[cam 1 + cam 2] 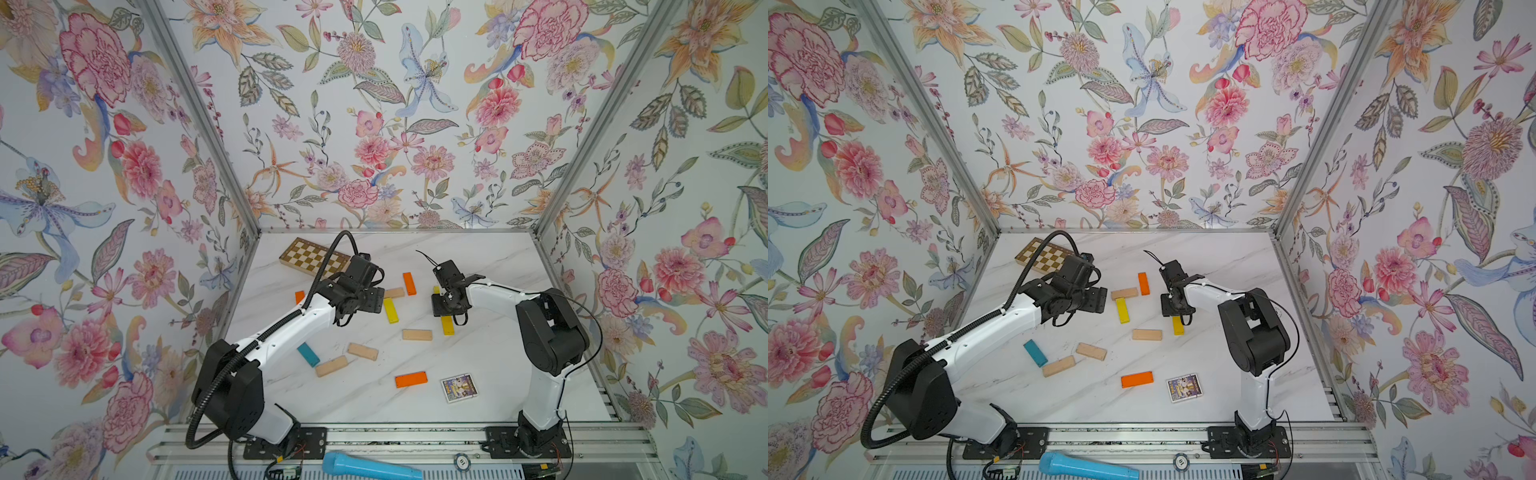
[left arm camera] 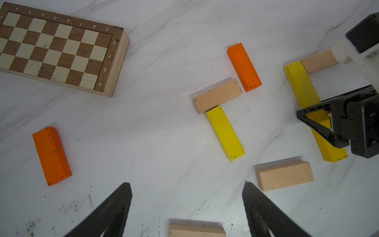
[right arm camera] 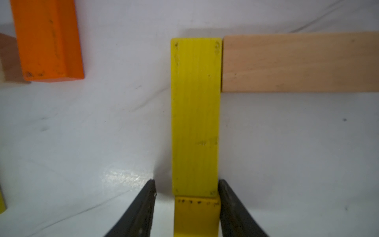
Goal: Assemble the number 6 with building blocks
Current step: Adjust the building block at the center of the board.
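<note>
Building blocks lie scattered on the marble table. Of the number 6 I see a corner: two yellow planks [image 3: 195, 115] [image 1: 447, 325] laid end to end, with a beige plank [image 3: 299, 62] butting the far one at a right angle. My right gripper [image 3: 186, 184] [image 1: 446, 305] straddles the joint between the yellow planks. One finger [image 3: 227, 197] touches the plank's side and the other stands a little off, so the gripper is open. My left gripper [image 2: 186, 184] [image 1: 361, 297] hovers wide open over bare table, with a beige plank [image 2: 196, 229] near it. Loose planks include orange [image 1: 409, 283], yellow [image 1: 390, 310], beige [image 1: 417, 334] and teal [image 1: 308, 354].
A chequered board [image 1: 311, 257] lies at the back left. A picture card [image 1: 458, 387] sits at the front, next to an orange plank [image 1: 411, 379]. Two beige planks [image 1: 363, 351] [image 1: 331, 365] lie near the teal one. A blue cylinder [image 1: 370, 467] rests on the front rail.
</note>
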Robot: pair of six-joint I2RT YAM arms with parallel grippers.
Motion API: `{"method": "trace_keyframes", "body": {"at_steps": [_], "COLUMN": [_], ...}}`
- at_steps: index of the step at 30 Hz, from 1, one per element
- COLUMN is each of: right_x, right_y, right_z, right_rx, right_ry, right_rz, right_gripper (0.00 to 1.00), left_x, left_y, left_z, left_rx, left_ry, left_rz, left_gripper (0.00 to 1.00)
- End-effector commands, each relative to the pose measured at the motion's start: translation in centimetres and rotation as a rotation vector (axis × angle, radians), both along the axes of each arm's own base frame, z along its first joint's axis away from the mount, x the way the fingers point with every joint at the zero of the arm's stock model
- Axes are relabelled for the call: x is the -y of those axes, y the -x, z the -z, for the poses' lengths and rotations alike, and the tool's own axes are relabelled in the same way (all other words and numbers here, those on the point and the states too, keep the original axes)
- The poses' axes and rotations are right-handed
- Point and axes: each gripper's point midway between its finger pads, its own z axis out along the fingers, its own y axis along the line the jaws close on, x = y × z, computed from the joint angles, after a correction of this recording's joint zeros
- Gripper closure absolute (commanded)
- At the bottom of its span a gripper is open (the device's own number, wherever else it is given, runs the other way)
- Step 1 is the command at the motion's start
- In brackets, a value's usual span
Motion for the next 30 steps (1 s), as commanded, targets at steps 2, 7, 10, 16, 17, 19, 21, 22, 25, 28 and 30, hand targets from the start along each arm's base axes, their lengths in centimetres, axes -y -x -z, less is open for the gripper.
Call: {"method": "trace_keyframes", "body": {"at_steps": [2, 7, 10, 16, 17, 19, 21, 22, 25, 28, 30], "right_x": [0.6, 0.6, 0.6, 0.7, 0.8, 1.0, 1.2, 1.3, 1.8, 2.2, 2.5], "right_y": [0.6, 0.5, 0.4, 0.5, 0.5, 0.1, -0.4, -0.7, -1.4, -1.7, -1.4], "right_z": [1.2, 1.1, 1.0, 1.0, 1.0, 0.3, -0.6, -1.4, -3.8, -6.6, -8.3], "right_rx": [-0.053, -0.051, -0.050, -0.054, -0.052, -0.031, -0.011, 0.008, 0.065, 0.122, 0.159], "right_ry": [0.025, 0.024, 0.021, 0.021, 0.023, 0.022, 0.009, -0.004, -0.026, -0.045, -0.055], "right_rz": [0.020, 0.024, 0.028, 0.036, 0.039, 0.047, 0.052, 0.056, 0.071, 0.086, 0.102], "right_gripper": [0.50, 0.48, 0.46, 0.45, 0.45, 0.45, 0.44, 0.44, 0.42, 0.41, 0.40], "left_x": [0.1, 0.2, 0.1, 0.1, 0.1, 0.1, 0.0, -0.1, -0.1, -0.3, -0.5], "left_y": [-0.6, -0.6, -0.6, -0.6, -0.6, -0.6, -0.6, -0.6, -0.6, -0.5, -0.4], "left_z": [-0.3, -0.3, -0.2, -0.3, -0.3, -0.3, -0.4, -0.6, -1.0, -1.5, -1.9], "left_rx": [0.009, 0.010, 0.007, 0.008, 0.010, 0.009, 0.012, 0.015, 0.023, 0.030, 0.035], "left_ry": [0.008, 0.011, 0.009, 0.009, 0.010, 0.007, 0.004, 0.002, 0.000, -0.004, -0.010], "left_rz": [0.006, 0.006, 0.006, 0.007, 0.007, 0.008, 0.007, 0.005, 0.007, 0.015, 0.026], "left_gripper": [0.12, 0.12, 0.12, 0.12, 0.12, 0.12, 0.12, 0.12, 0.12, 0.10, 0.09]}}
